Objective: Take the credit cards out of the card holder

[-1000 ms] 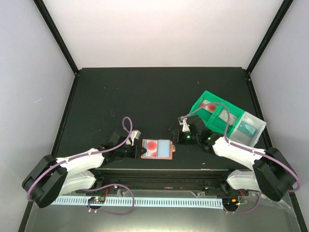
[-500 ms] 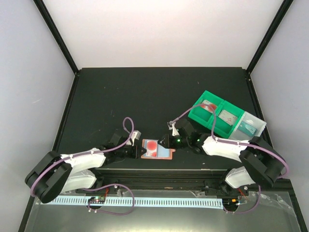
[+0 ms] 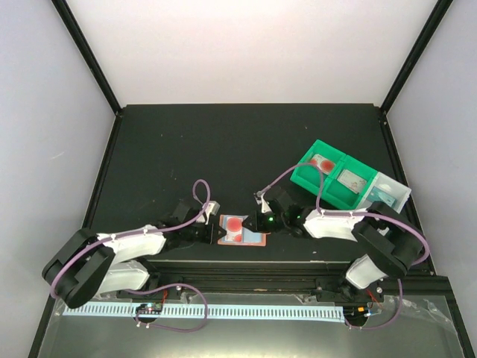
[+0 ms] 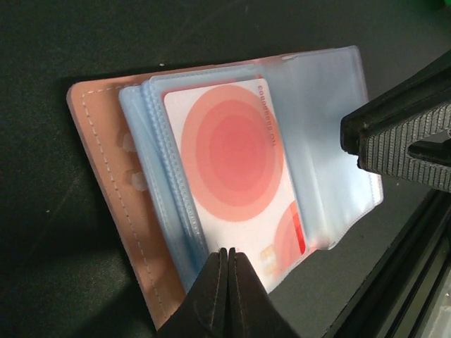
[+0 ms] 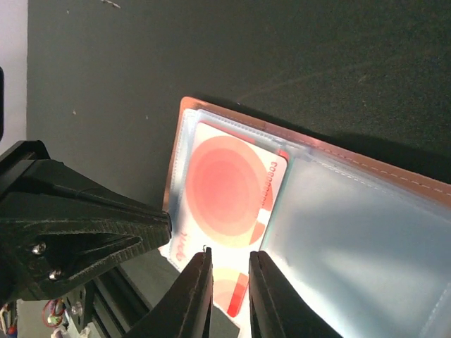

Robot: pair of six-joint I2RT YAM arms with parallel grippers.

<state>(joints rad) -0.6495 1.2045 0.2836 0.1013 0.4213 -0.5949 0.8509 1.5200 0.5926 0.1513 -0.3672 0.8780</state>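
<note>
A: Where is the card holder (image 4: 106, 176)?
B: It lies open flat at the near edge of the tabletop (image 3: 223, 149), blue lining up, between the two arms. A credit card (image 4: 236, 162) with red circles sits in one sleeve.
A: And the left tool (image 4: 227, 274)?
B: Clenched, with its tips together over the card's near edge.
A: The right tool (image 5: 227, 255)?
B: Its jaws stand a narrow gap apart at that card's edge, with nothing visibly pinched.
</note>
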